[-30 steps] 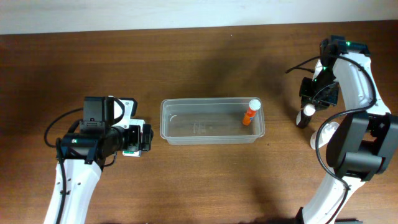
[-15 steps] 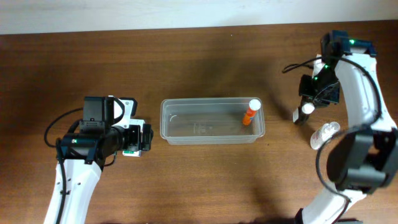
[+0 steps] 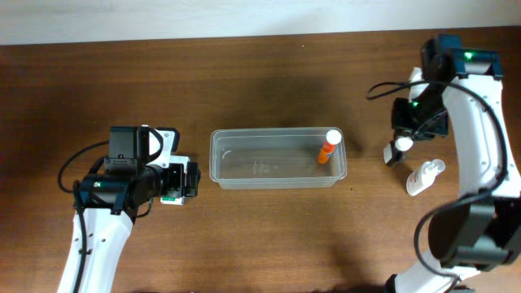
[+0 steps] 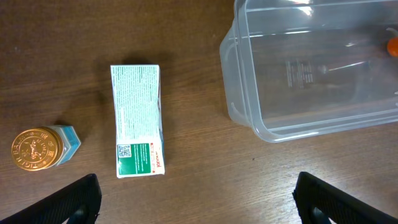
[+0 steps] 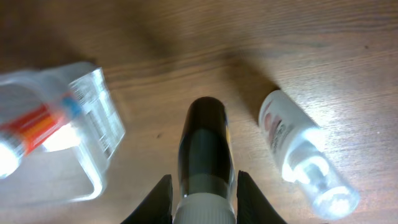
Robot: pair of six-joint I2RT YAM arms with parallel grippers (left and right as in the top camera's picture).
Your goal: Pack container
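The clear container stands mid-table with an orange bottle with a white cap leaning inside its right end. My right gripper is shut on a dark bottle with a white cap, just right of the container. A white bottle stands on the table right of it, also in the right wrist view. My left gripper is wide open and empty above a green-and-white box, left of the container.
A small jar with a gold lid stands left of the box. The box is mostly hidden under my left gripper in the overhead view. The table's far edge runs along the top.
My right arm has swung back and to the right, uncovering the white bottle; the dark bottle in its grip has barely shifted. The left arm has not moved.
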